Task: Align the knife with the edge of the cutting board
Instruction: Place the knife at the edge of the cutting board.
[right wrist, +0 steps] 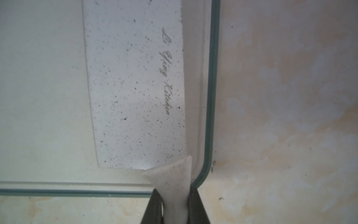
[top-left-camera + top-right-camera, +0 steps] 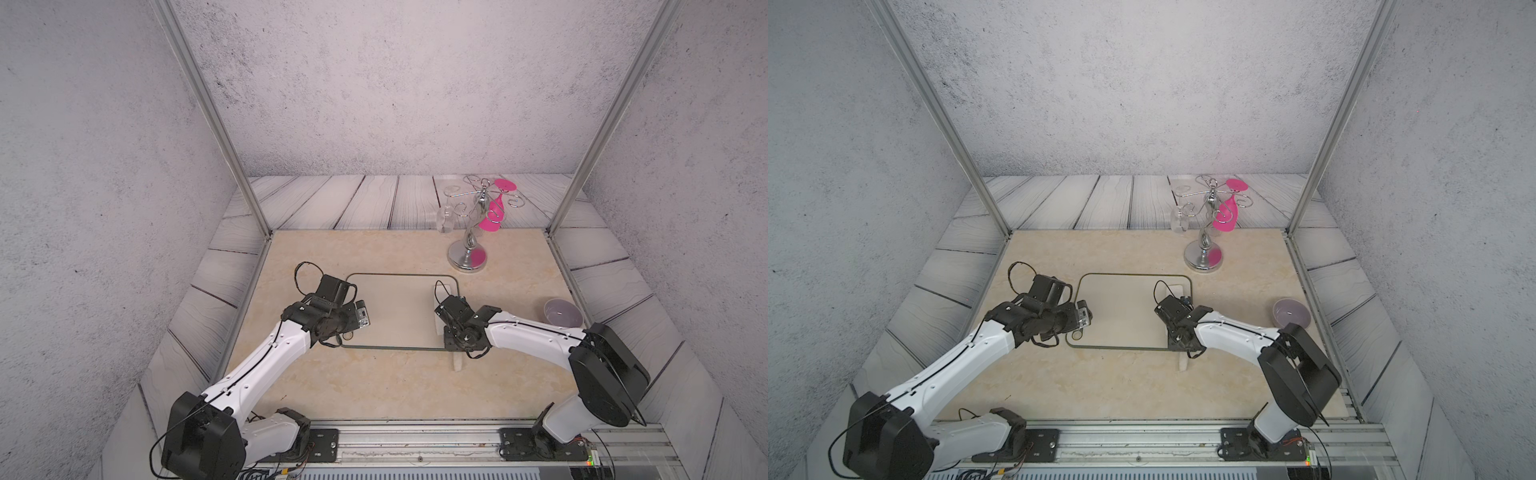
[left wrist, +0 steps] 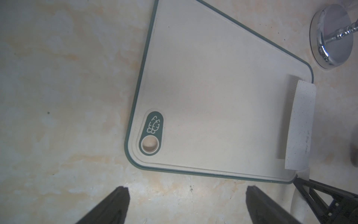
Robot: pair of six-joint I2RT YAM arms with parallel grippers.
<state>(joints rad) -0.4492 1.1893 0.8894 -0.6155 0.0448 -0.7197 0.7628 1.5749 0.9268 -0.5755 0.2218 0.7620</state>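
Neighbouring the cutting board (image 2: pixel 395 307): stand (image 2: pixel 467 258), bowl (image 2: pixel 563 312).

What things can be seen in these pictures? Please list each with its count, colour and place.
table: one, beige marble look, under everything.
cutting board: one, beige with dark green rim, flat at the table's middle.
knife: one, white with dark specks, blade over the board along its edge on the robot's right, handle past the rim.
glass stand: one, chrome, behind the board.
pink glass: one, hanging upside down on the stand.
clear glass: one, see-through, also hanging there.
bowl: one, pale lilac, on the table at the far right.
left gripper: one, black, open, by the board's corner with the hole.
right gripper: one, black, shut on the knife's handle.
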